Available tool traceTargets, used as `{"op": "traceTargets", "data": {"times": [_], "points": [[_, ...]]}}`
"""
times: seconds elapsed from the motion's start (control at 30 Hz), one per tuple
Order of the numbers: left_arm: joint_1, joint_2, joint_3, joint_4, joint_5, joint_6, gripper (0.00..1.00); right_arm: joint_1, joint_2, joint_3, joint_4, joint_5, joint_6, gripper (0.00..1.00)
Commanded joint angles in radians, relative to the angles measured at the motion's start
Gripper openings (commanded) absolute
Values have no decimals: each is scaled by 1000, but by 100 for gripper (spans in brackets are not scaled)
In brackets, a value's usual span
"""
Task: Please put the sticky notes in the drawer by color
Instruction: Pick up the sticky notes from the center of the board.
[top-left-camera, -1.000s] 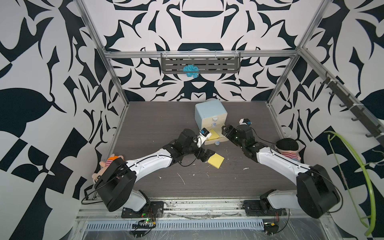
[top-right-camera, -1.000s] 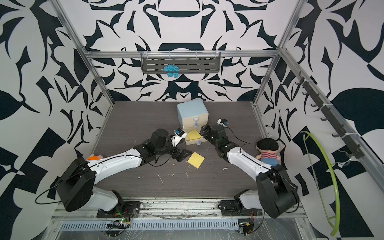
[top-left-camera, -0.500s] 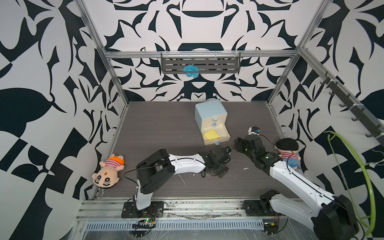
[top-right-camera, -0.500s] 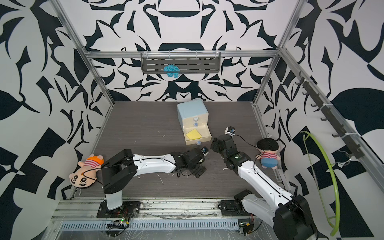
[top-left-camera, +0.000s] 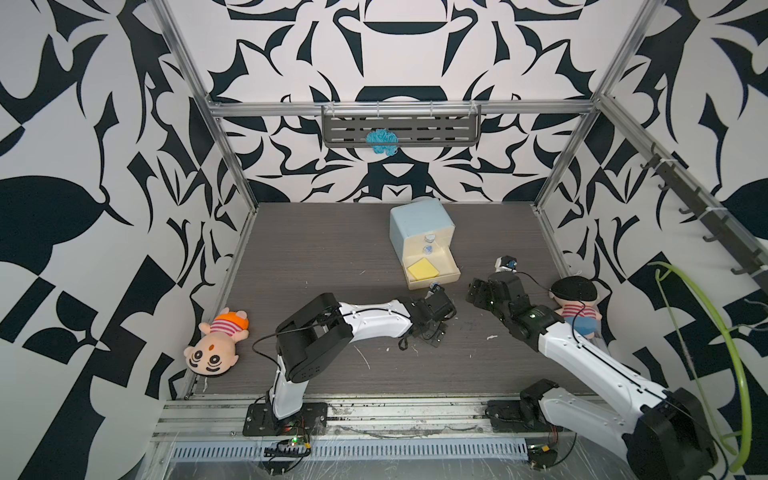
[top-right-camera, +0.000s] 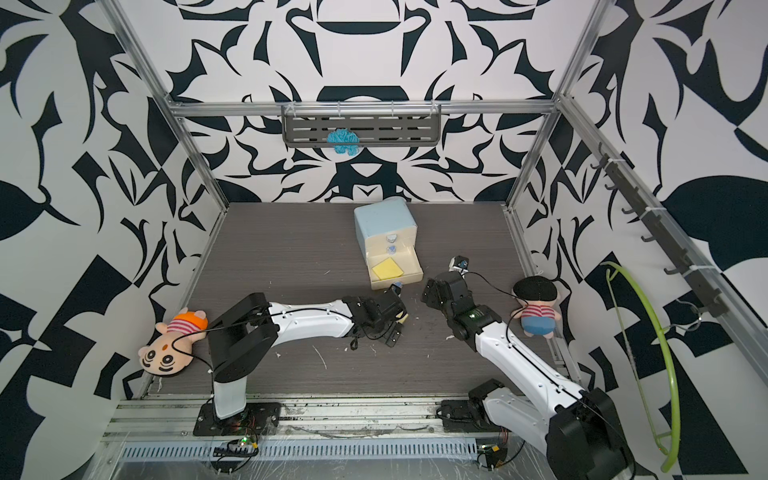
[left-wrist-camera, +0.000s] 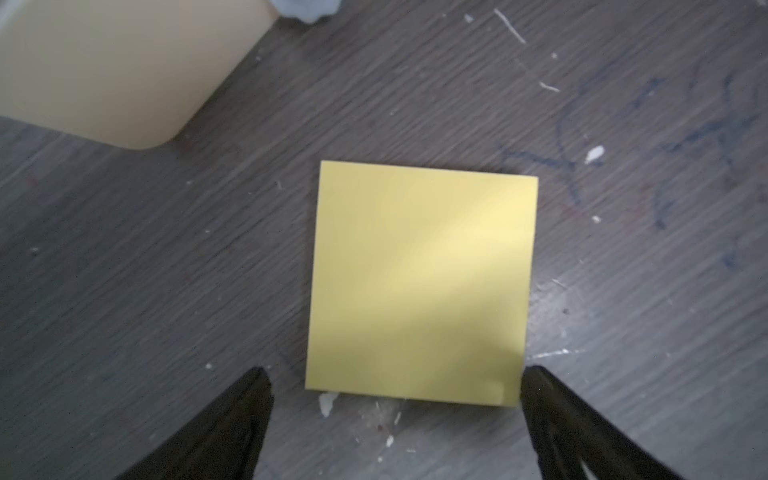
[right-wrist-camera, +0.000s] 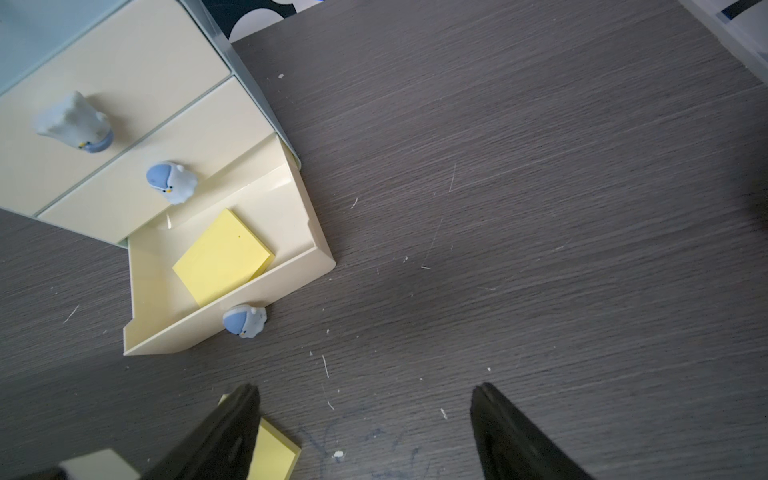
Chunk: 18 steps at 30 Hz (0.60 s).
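On the counter (top-left-camera: 316, 257) the drawer (top-left-camera: 419, 226) stood with its bottom tray out, a yellow pad (top-left-camera: 422, 269) inside. My left gripper (left-wrist-camera: 397, 372) hung wide over a second pad (left-wrist-camera: 419, 282) at the drawer's 6 o'clock. My right gripper (right-wrist-camera: 365, 390) gaped empty at its 4 o'clock.

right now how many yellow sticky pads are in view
2. One yellow pad lies in the open bottom drawer; the other on the table below the open left hand. More may hide in shut drawers.

A drawer chest (right-wrist-camera: 124, 75) has its bottom drawer (right-wrist-camera: 309, 237) pulled out, holding a yellow sticky pad (right-wrist-camera: 224, 257). Another yellow pad (right-wrist-camera: 276, 457) lies on the table (right-wrist-camera: 540, 208), partly hidden by the spread left gripper (right-wrist-camera: 365, 388).
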Motion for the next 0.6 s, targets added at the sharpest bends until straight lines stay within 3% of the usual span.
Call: {"op": "traceTargets", "data": {"times": [0.0,0.57], "points": [[15,33,26,-26,40,-33,99,-2,-4,-1,22,12,-11,84],[60,69,44,-31,117,126,99,-3,6,-6,21,5,-5,83]]}}
